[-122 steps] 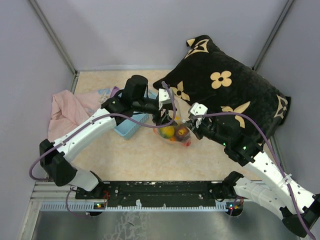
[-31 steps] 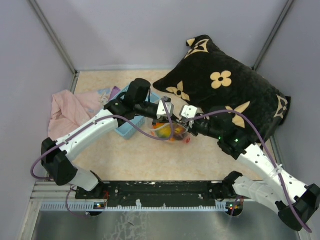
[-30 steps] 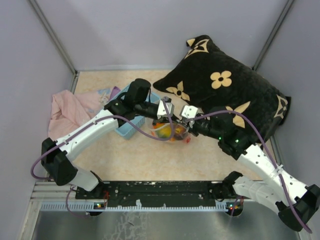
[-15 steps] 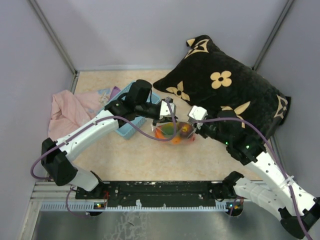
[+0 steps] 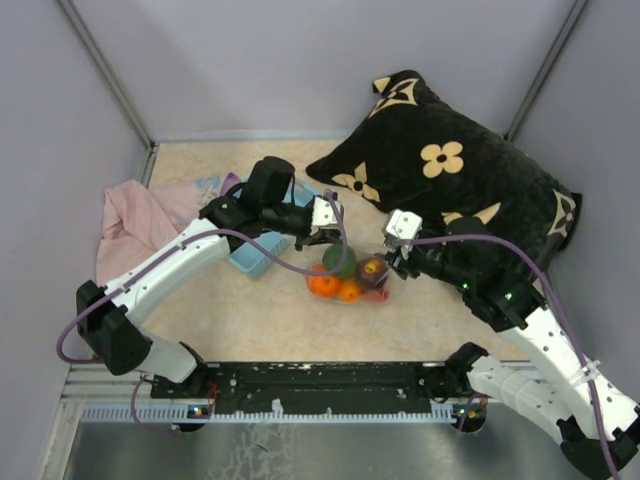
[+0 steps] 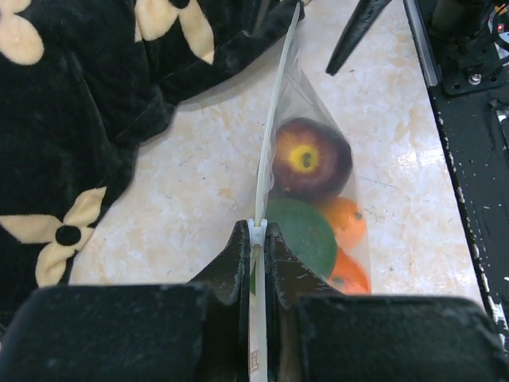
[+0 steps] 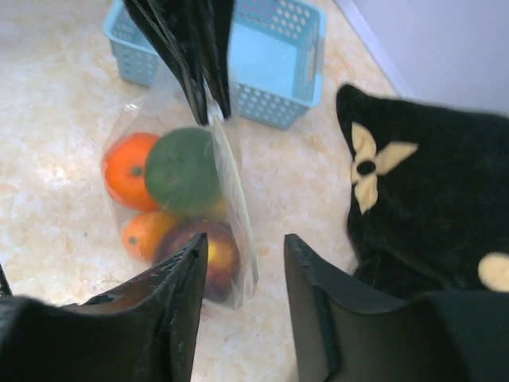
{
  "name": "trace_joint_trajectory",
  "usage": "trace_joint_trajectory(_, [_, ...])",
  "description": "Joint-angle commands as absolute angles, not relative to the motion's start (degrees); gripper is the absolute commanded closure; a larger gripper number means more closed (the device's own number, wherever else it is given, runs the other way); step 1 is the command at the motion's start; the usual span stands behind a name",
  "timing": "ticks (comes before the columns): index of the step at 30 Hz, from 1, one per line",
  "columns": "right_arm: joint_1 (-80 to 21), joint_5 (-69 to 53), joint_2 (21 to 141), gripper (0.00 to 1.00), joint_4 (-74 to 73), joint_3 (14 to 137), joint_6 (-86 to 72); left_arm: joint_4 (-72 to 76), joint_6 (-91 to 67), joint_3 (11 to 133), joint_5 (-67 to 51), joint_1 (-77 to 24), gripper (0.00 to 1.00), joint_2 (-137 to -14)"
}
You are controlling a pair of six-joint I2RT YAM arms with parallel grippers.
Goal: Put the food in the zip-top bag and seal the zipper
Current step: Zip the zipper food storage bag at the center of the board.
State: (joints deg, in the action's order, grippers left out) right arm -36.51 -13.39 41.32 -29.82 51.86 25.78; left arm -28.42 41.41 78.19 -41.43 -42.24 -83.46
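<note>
Beige marbled table (image 5: pixel 250 310) enclosed by grey walls. At far left lies a pink cloth (image 5: pixel 135 222), then a light-blue basket (image 7: pixel 270 64). The left gripper (image 6: pixel 255 239) is clamped tight on the zipper (image 6: pixel 274 103) of the zip-top bag (image 7: pixel 231 159), held upright at table centre with the food (image 5: pixel 345 278) inside. The right gripper (image 7: pixel 244 243) stands just beside the bag, fingers apart, gripping nothing. A black flower-patterned pillow (image 5: pixel 450 180) lies at right.

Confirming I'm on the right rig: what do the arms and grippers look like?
The left arm and right arm have white links, black joints and a trailing purple cable each. The left gripper and right gripper have black fingers.
</note>
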Motion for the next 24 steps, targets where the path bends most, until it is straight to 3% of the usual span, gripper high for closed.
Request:
trace_joint_trajectory(1, [-35.95,-23.15,45.35,0.53,-26.91,58.6,25.52,-29.53,41.55,81.39,-45.46,-41.79,0.98,-83.32])
trace_joint_trajectory(15, [-35.95,-27.55,58.46,0.51,-28.38,63.68,28.61,-28.21,40.88,81.55,-48.08,-42.16,0.99,-83.33])
trace_joint_trajectory(18, [-35.97,-25.59,59.01,0.64,-28.97,63.5,28.76,-28.41,41.08,81.48,-47.51,-42.19,0.99,-83.23])
trace_joint_trajectory(22, [-35.97,-21.99,58.0,0.95,-30.57,63.2,29.25,-29.36,41.42,81.16,-45.72,-42.19,0.98,-83.0])
trace_joint_trajectory(24, [-35.95,-19.69,56.59,1.0,-30.67,62.59,29.53,-30.4,41.69,81.03,-45.17,-42.1,0.98,-82.89])
